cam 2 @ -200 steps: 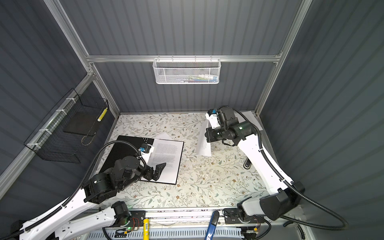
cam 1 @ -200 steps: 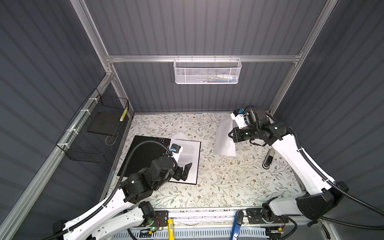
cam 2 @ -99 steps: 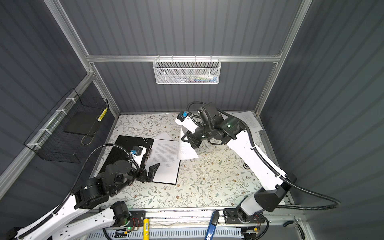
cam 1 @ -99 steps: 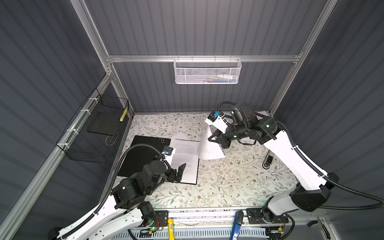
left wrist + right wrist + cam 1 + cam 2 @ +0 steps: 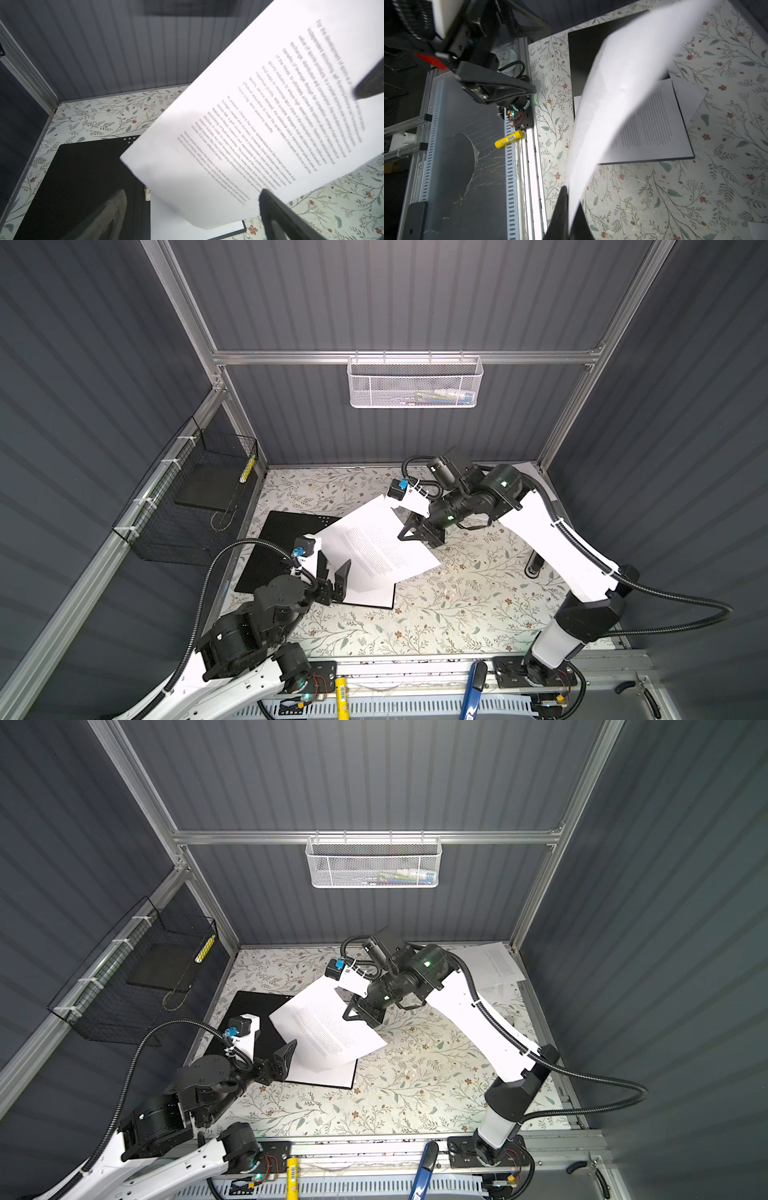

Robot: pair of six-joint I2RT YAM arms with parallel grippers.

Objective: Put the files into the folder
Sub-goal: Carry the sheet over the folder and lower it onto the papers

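One curved white text-dense sheet [image 5: 376, 547]

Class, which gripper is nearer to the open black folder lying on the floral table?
Left. The left gripper hangs open above the near half of the open black folder. The right gripper, shut on a white printed paper sheet, is raised just off its right side.

Right pincer [image 5: 409, 533] with sheet [image 5: 374, 551], now leftward above the folder [image 5: 282, 539].
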